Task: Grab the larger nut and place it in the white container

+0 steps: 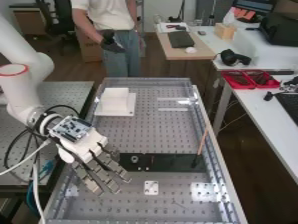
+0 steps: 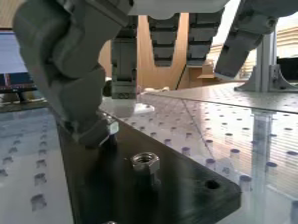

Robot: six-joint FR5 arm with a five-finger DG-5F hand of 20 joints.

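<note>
We have the fingers of our hand (image 1: 86, 148) hanging open and empty at the high view's lower left, the larger nut (image 2: 114, 128) right by the thumb tip on the flat black bar (image 1: 174, 162), the smaller nut (image 2: 145, 161) near it, the bearing (image 1: 134, 159) lower middle, and the white container (image 1: 114, 95) upper left.

From the bench's (image 1: 149, 135) middle, I see one arm (image 1: 24, 99) at ten o'clock, one white container (image 1: 114, 97) at eleven, two red trays (image 1: 237, 80) at two, one bearing (image 1: 134, 159) at six.
</note>
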